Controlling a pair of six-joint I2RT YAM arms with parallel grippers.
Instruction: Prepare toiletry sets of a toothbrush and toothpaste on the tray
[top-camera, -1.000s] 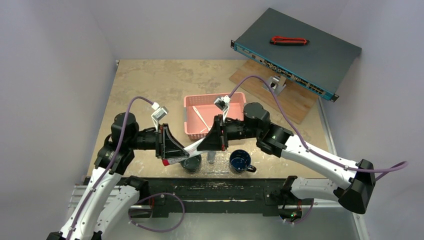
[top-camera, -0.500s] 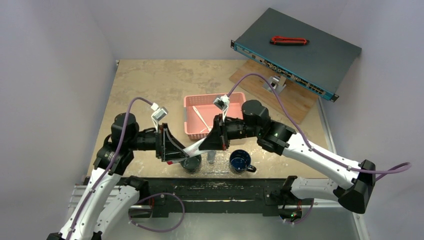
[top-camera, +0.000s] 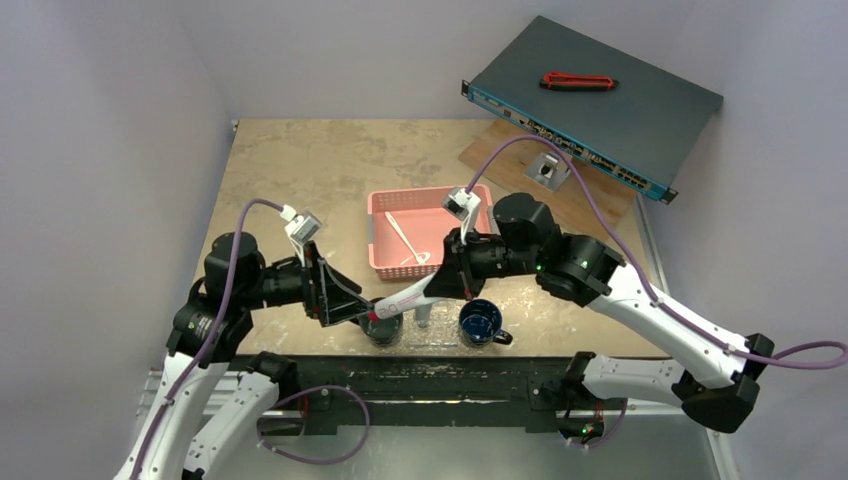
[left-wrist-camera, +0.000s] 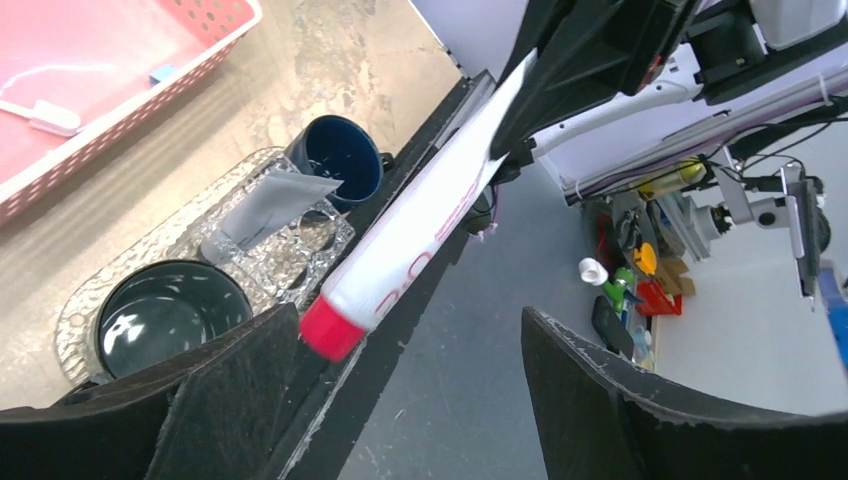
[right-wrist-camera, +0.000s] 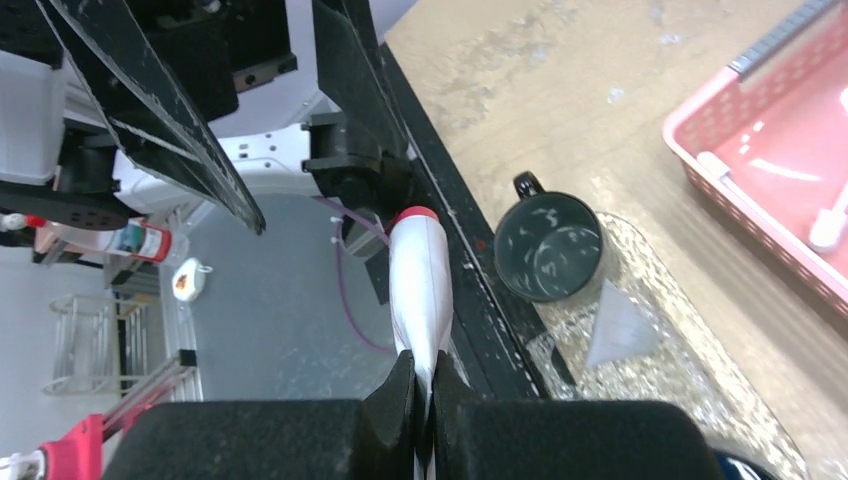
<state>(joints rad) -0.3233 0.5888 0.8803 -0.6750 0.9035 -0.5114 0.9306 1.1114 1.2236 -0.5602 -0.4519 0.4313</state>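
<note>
Right gripper (right-wrist-camera: 422, 378) jaws pressed together, pinching the flat crimped end of the toothpaste (right-wrist-camera: 420, 285); we see the tube held clear of the table, its long axis running from the right gripper toward the left gripper (left-wrist-camera: 410, 322), red cap (left-wrist-camera: 328, 335) leading and tipped slightly down. Left gripper jaws spread wide, gripping nothing; the cap sits between them, just beside one finger, and we cannot tell whether it touches. In the top view the cap end overlaps the left mug (top-camera: 383, 326). Both arms reach inward along the near table edge with the grippers facing each other. Below is the clear tray (left-wrist-camera: 95, 300) with two dark mugs; a grey second tube (left-wrist-camera: 265, 205) stands upright on it between them. White toothbrush (top-camera: 405, 238) lies in the pink basket (top-camera: 385, 200) behind the tray.
</note>
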